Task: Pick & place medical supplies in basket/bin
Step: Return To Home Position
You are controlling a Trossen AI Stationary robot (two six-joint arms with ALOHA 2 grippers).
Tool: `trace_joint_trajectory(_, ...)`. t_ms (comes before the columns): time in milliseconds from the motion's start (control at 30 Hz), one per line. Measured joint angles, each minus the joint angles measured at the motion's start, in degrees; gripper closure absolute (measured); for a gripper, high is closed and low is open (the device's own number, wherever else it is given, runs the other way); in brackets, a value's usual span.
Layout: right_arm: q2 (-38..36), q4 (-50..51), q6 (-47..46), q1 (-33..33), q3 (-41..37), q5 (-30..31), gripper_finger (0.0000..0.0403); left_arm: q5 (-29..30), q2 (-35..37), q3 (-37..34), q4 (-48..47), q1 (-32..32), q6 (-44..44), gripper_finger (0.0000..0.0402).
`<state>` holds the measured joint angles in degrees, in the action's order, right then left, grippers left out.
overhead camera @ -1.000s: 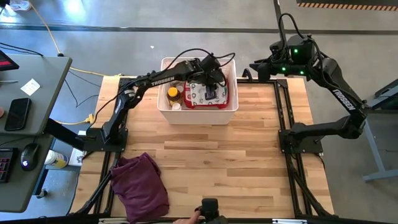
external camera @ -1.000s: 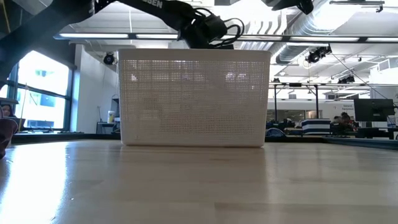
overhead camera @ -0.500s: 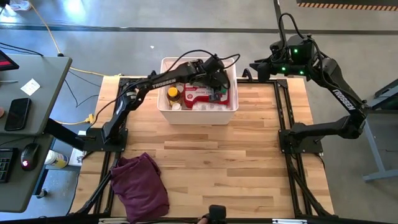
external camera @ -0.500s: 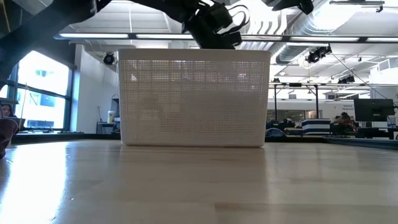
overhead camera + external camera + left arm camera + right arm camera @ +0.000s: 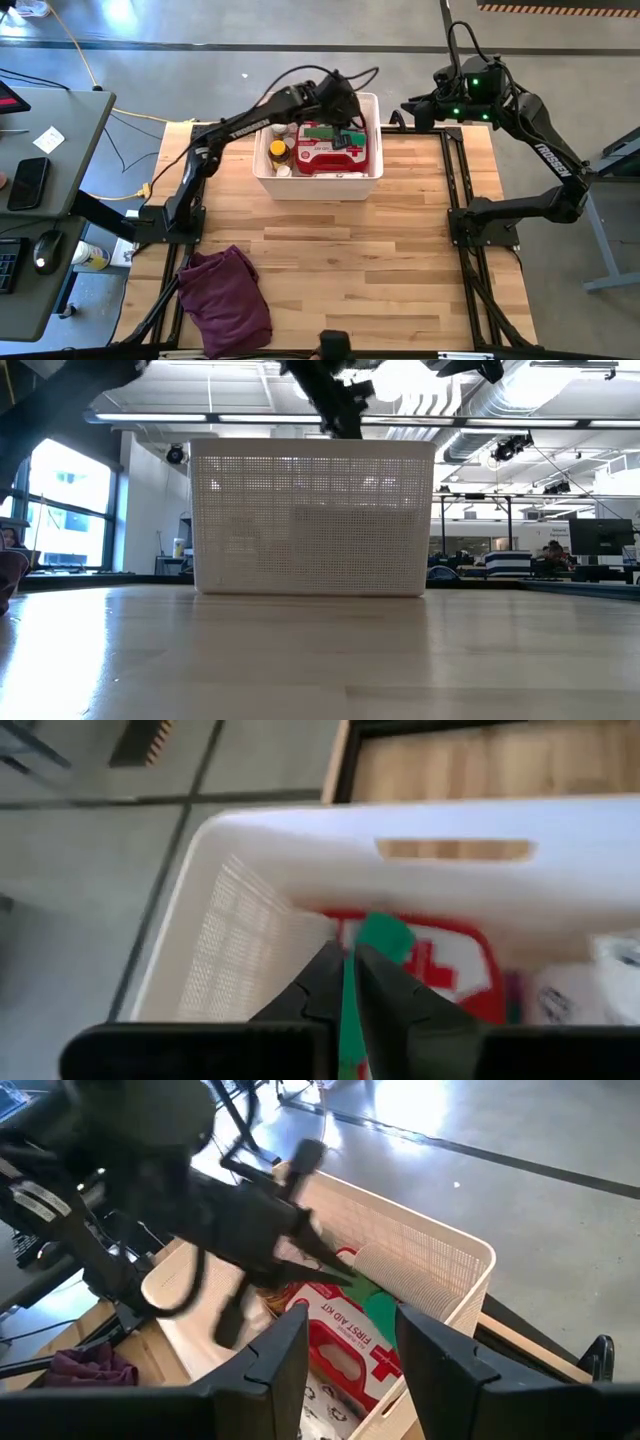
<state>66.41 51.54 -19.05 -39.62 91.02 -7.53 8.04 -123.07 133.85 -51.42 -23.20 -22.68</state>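
The white rectangular plastic basket with fine grid-perforated walls stood at the far middle of the pale wooden bench. Inside it lay the red first-aid case with a red cross on a white panel, with a green roll on the case's far edge. A small amber bottle and a small white bottle stood by the basket's left wall.

The left claw hung over the basket's far right part, above the rim in the low view, with the green roll and the red case just below and ahead of it. In the left wrist view its two dark fingers stood all but closed, with only a thin slit between them through which the green showed. They gripped nothing and touched nothing.

The right claw was held off the bench's far right corner, well apart from the basket's contents and aimed towards them. Its fingers were partly open and held nothing.

A dark purple cloth lay crumpled at the near left of the bench.
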Motion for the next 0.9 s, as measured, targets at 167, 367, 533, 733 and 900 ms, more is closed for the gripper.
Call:
trace_joint_trajectory(167, 0.0, 0.3, 0.0, 0.0, 0.0, -2.5, 0.0262, -0.8, 4.8, 0.2, -1.9, 0.6, 4.3, 0.0339)
trace_joint_trajectory(367, -1.4, 3.7, 3.5, 0.5, 0.0, -4.9, 0.0276, -8.3, 10.6, 0.2, -2.7, 0.7, 10.3, 0.0344)
trace_joint_trajectory(533, -5.5, 3.5, 6.2, 1.9, -0.3, -4.1, 0.0303, -17.2, 15.2, 0.2, -4.6, 0.8, 16.4, 0.0362)
trace_joint_trajectory(733, -17.7, -8.9, -0.7, 3.2, -16.3, -5.2, 0.0340, -16.3, 20.2, -1.5, -5.4, 3.2, 20.9, 0.0379)
trace_joint_trajectory(900, -29.9, -22.8, -12.2, 6.3, -35.0, -6.3, 0.0364, -8.8, 24.0, -5.5, -6.5, 7.2, 22.3, 0.0359)
